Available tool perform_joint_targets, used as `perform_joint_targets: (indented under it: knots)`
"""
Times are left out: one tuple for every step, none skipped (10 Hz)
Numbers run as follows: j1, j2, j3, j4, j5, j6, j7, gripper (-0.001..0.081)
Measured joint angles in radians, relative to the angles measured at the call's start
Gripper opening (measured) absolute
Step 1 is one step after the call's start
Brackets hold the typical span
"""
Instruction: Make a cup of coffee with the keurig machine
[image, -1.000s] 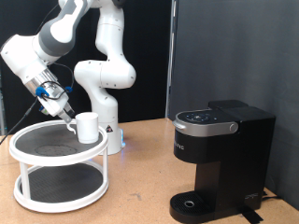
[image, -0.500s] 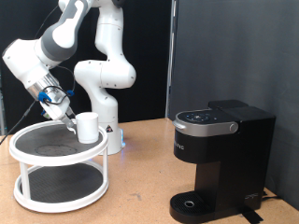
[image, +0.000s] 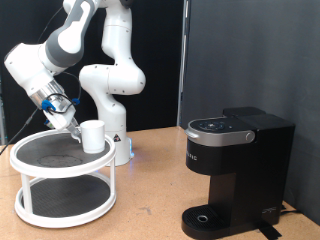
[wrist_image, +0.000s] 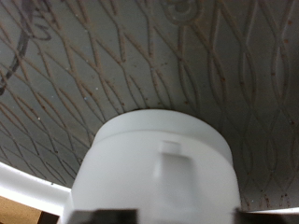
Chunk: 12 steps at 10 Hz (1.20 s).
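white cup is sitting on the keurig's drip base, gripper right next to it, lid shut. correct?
Not quite. The exterior view shows the cup on the top tier of the white round stand, not on the drip base of the keurig machine. The gripper is next to it and the lid is shut.

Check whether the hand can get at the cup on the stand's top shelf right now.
Probably yes: the hand is right beside the cup on the white stand, and nothing shows between them.

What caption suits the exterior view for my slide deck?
Gripper beside the cup on the white stand's top tier; keurig machine waits at right.
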Motion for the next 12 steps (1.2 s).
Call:
perform_joint_targets:
  knots:
    - [0.000, 0.000, 0.000, -0.001, 0.000, 0.001, 0.000, 0.0118]
    - [0.000, 0.000, 0.000, -0.001, 0.000, 0.001, 0.000, 0.0028]
    - [0.000, -0.001, 0.000, -0.001, -0.001, 0.001, 0.000, 0.0028]
    - [-0.001, -0.002, 0.000, 0.002, -0.004, -0.009, 0.001, 0.0009]
    - [-0.004, -0.008, -0.002, 0.011, -0.005, -0.043, 0.002, 0.0003]
    - [-0.007, -0.018, -0.005, 0.028, -0.005, -0.097, 0.004, 0.0003]
    - [-0.010, -0.033, -0.007, 0.049, -0.005, -0.154, 0.008, 0.0002]
    - [-0.013, -0.051, -0.007, 0.069, -0.005, -0.202, 0.015, 0.0002]
    - [-0.015, -0.070, -0.007, 0.083, -0.007, -0.236, 0.025, 0.0002]
    - [-0.016, -0.088, -0.007, 0.096, -0.015, -0.271, 0.030, 0.0002]
    - [-0.016, -0.106, -0.007, 0.112, -0.032, -0.312, 0.030, 0.0002]
    - [-0.016, -0.105, -0.007, 0.108, -0.028, -0.306, 0.030, 0.0002]
